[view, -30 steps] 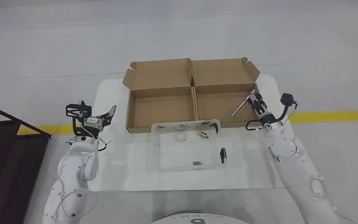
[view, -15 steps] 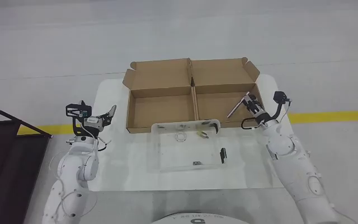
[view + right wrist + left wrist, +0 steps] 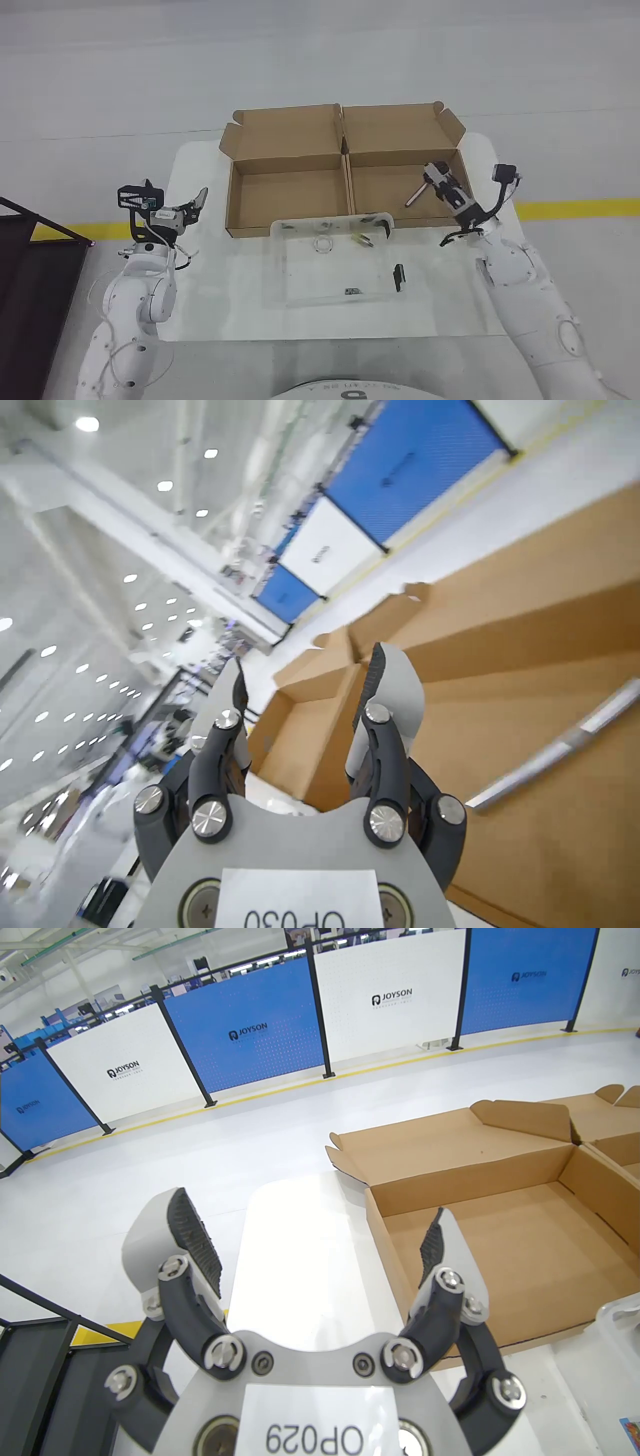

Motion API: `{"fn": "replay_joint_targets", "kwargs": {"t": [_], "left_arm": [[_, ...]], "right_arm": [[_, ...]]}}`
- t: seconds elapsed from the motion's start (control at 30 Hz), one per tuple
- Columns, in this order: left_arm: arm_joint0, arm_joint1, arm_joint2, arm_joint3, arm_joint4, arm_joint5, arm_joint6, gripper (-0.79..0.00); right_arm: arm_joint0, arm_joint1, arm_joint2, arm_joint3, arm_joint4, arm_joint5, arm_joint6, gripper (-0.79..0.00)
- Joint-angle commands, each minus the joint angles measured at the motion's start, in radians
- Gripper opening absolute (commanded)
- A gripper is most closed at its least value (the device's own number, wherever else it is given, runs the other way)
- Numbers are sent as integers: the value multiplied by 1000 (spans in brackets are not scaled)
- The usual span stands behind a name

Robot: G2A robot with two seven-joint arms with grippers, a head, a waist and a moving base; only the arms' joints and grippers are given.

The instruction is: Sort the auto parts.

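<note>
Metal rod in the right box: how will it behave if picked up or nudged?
Rod looks straight and metallic: probably stiff, dense for its size. Shiny finish may slip when gripped. Round, on flat box floor: likely rolls if nudged.

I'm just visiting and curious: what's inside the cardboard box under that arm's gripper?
One silver metal rod shows in the box. The open right gripper above covers a patch beside it; anything there is hidden.
</note>
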Motion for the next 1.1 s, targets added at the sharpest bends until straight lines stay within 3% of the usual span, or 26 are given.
{"fn": "replay_joint_targets", "kwargs": {"t": [0.0, 0.1, 0.2, 0.23, 0.27, 0.63, 0.8, 0.93, 1.07], "left_arm": [[0, 0, 0, 0, 0, 0, 0, 0], [0, 0, 0, 0, 0, 0, 0, 0], [0, 0, 0, 0, 0, 0, 0, 0], [0, 0, 0, 0, 0, 0, 0, 0], [0, 0, 0, 0, 0, 0, 0, 0], [0, 0, 0, 0, 0, 0, 0, 0], [0, 0, 0, 0, 0, 0, 0, 0], [0, 0, 0, 0, 0, 0, 0, 0], [0, 0, 0, 0, 0, 0, 0, 0]], "right_arm": [[-10, 5, 2, -27, 23, -121, 55, -243], [-18, 14, -11, -69, 53, -210, 146, -314], [-15, 22, -29, -101, 59, -227, 237, -292], [-13, 25, -33, -110, 55, -226, 257, -206], [-11, 26, -40, -122, 48, -230, 276, 0], [-10, 30, -38, -135, 42, -228, 285, 0], [-18, 31, -61, -190, -84, -141, 320, 0], [-37, 43, -70, -228, -175, -51, 432, -37], [-61, 52, -67, -276, -241, 38, 503, 0]]}}
